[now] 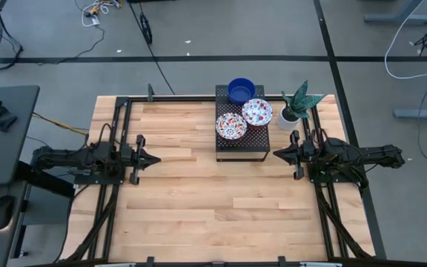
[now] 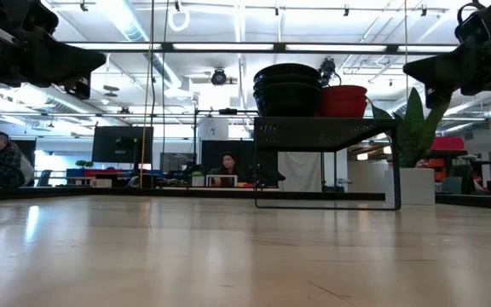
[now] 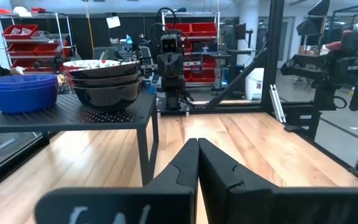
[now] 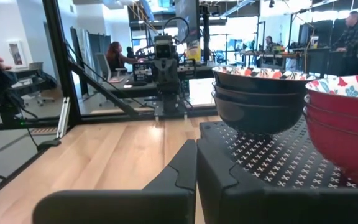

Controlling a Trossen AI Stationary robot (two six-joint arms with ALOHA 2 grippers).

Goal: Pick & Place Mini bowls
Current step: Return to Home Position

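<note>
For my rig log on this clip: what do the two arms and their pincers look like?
The left arm and right arm are matte black and jointed, with black cables. The left pincer and right pincer each have two black, wedge-shaped, tapering fingers.

Nothing legible shows anywhere: no label, brand, number or sign. The white marks (image 3: pixel 107 216) on the dark housing (image 3: pixel 55 204) behind the left gripper (image 3: pixel 197 144) are too blurred to read.

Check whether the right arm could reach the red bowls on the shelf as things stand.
Probably yes: the right gripper, shut, sits beside the shelf, and the red bowls are open from above; the plant and the black and blue bowls stand close.
</note>
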